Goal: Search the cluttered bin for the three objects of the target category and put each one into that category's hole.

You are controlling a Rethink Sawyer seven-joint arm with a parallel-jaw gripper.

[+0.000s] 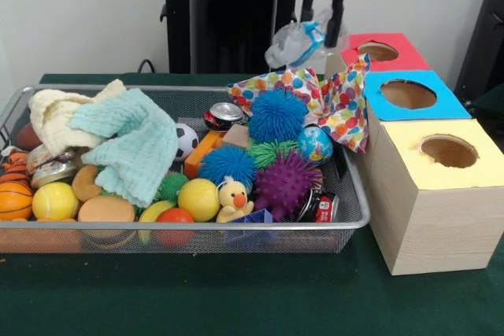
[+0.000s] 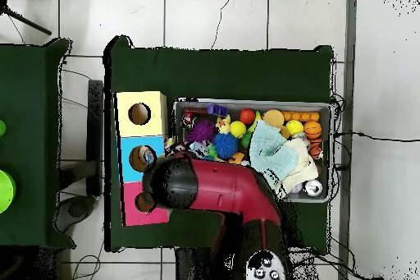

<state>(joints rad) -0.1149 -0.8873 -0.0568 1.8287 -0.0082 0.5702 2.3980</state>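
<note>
While the gripper (image 1: 323, 31) is hanging over the gap between the bin (image 1: 358, 218) and the red box (image 1: 409, 59), you are carrying a crumpled plastic bottle (image 1: 293, 43) pinched in narrow fingers. Keep it high over the polka-dot cloth (image 1: 339, 100), centre it over the hole (image 1: 379, 51) you are aiming for, then release. The bottle is looking clear, squashed, blue-labelled and light.

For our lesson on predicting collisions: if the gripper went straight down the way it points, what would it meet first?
Probably the polka-dot cloth draped at the bin's corner, below the gripper and the crumpled plastic bottle it holds. Depth is unclear; it might be the red box instead.
</note>
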